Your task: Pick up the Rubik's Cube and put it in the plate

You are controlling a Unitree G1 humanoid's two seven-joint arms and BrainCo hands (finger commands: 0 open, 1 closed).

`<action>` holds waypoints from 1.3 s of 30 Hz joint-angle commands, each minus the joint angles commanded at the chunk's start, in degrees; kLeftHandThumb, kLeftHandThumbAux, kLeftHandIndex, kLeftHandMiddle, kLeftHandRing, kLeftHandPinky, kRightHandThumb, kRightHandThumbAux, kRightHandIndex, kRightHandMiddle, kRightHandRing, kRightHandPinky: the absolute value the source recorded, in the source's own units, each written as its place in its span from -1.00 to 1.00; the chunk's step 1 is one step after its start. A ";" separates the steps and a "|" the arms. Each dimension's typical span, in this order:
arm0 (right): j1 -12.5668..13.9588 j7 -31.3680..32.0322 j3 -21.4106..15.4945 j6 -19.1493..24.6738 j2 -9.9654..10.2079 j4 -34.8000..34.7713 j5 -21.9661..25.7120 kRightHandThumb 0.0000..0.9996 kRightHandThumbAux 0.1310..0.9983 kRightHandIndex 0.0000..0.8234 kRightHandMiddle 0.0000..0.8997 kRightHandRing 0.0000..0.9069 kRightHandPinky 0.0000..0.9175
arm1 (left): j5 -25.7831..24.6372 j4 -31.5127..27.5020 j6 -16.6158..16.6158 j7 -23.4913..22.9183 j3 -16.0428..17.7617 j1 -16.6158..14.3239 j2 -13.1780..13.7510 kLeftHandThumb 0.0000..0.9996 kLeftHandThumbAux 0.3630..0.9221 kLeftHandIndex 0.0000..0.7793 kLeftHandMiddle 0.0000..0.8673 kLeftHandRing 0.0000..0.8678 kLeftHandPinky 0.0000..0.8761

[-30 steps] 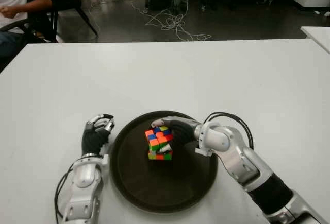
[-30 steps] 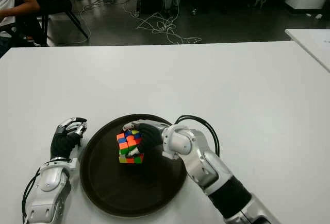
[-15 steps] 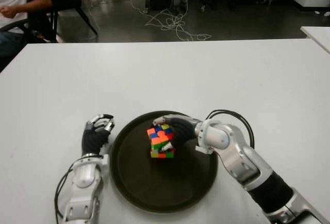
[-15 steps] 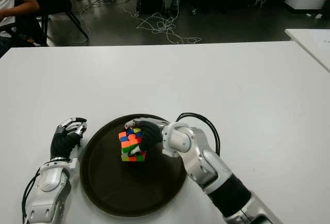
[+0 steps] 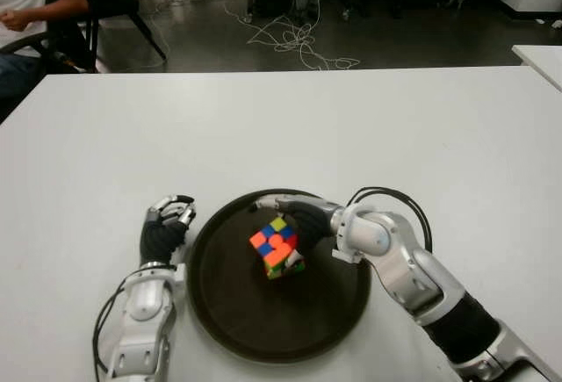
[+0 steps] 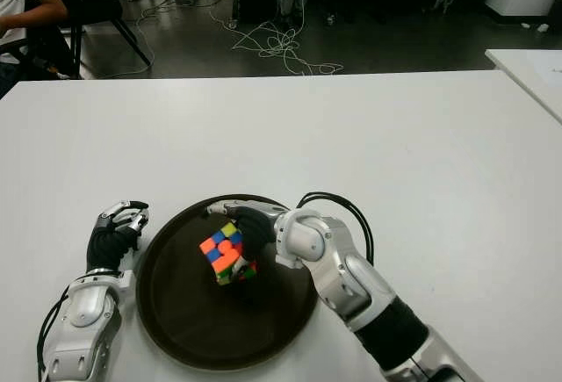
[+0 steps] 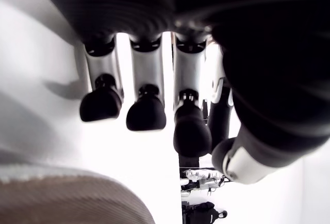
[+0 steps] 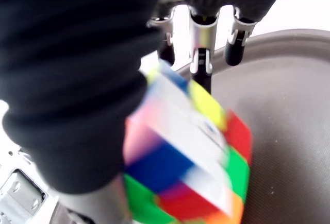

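The Rubik's Cube stands tilted on one corner inside the round dark plate, near the plate's middle. My right hand is just behind and right of the cube, its fingers stretched out straight above the plate's far rim and not wrapped round the cube. In the right wrist view the cube shows blurred, close against the palm, over the plate's floor. My left hand shows beside the plate on its left, fingers curled, holding nothing.
The plate sits near the front of a wide white table. A seated person is beyond the table's far left corner. Cables lie on the floor behind. Another white table's corner shows at far right.
The right hand's fingers have come off the cube and straightened; the cube has tipped from upright onto a corner and dropped slightly in the plate. The left hand has not moved.
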 joint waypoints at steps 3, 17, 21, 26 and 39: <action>0.03 0.02 0.07 0.37 0.10 -0.10 -0.24 -1.00 0.78 -0.93 -0.86 -0.89 -0.91 | 0.05 0.09 -0.26 0.00 0.01 0.04 -0.02 0.41 0.23 0.14 0.85 0.88 0.84; 0.39 -0.50 0.62 0.85 0.05 -0.30 -1.53 -1.00 0.65 -1.00 -0.99 -0.99 -0.98 | 0.74 0.05 -0.76 0.94 -0.02 0.24 -0.47 0.41 0.23 0.14 0.85 0.88 0.84; 0.64 -1.17 0.83 0.25 -0.06 -0.07 -1.82 -1.00 0.52 -1.00 -1.00 -1.00 -1.00 | 0.95 0.05 -0.71 1.19 -0.06 0.25 -0.50 0.41 0.23 0.14 0.86 0.89 0.84; 0.55 -1.70 1.03 -0.76 -0.42 0.27 -2.16 -1.00 0.45 -1.00 -1.00 -1.00 -1.00 | 0.97 0.23 -0.74 1.47 0.11 0.16 -0.72 0.42 0.22 0.14 0.86 0.89 0.85; 0.67 -2.13 -0.16 -1.95 -1.22 -0.51 -2.18 -1.00 0.40 -1.00 -1.00 -1.00 -1.00 | 0.76 1.10 -1.64 1.99 0.25 -0.07 -1.04 0.41 0.23 0.14 0.87 0.89 0.85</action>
